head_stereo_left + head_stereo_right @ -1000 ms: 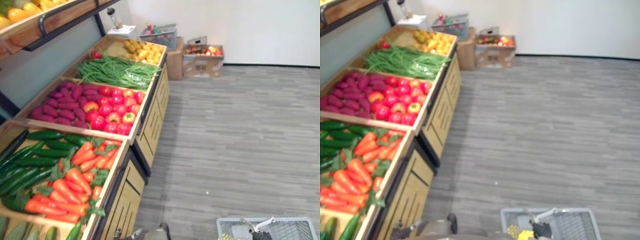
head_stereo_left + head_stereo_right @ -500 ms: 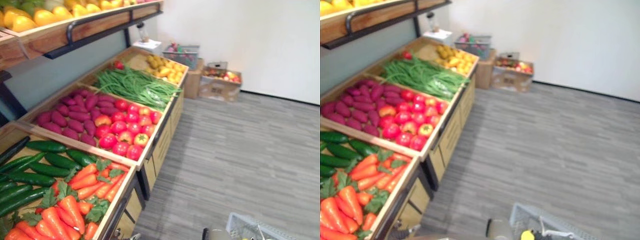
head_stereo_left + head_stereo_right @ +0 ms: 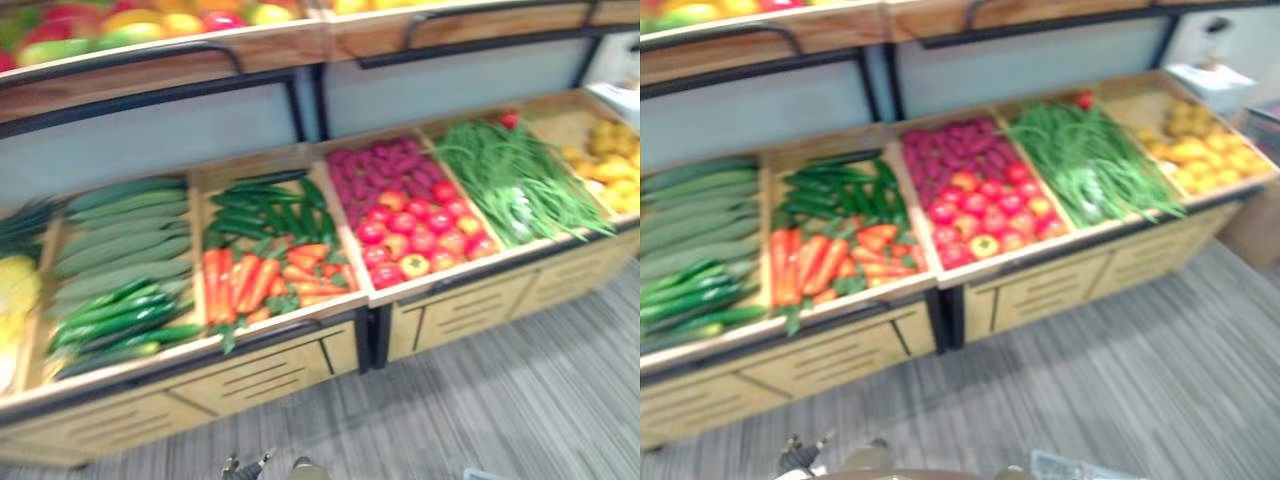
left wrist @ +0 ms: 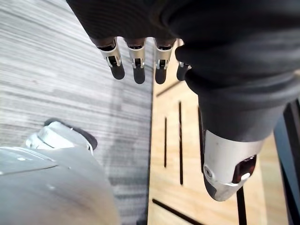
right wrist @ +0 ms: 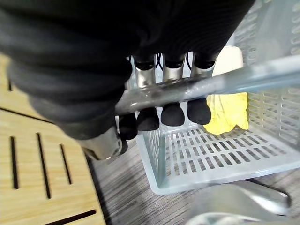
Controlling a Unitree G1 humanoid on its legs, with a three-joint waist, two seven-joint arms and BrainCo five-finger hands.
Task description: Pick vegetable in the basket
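The head camera has swung square onto the long wooden produce stand (image 3: 270, 365), so picking can start. The right hand (image 5: 172, 114) grips the pale plastic lattice basket (image 5: 211, 154) by its grey bar handle (image 5: 243, 79); the left hand (image 4: 137, 65) hangs slack-fingered and empty.

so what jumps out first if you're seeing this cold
The long wooden produce stand catches the eye, with bright orange carrots in a middle bin, red tomatoes in the bin to their right and green beans beyond. Up close, the right hand is curled round the handle of a pale mesh basket with something yellow inside, while the left hand hangs with straight fingers beside the stand's wooden front.
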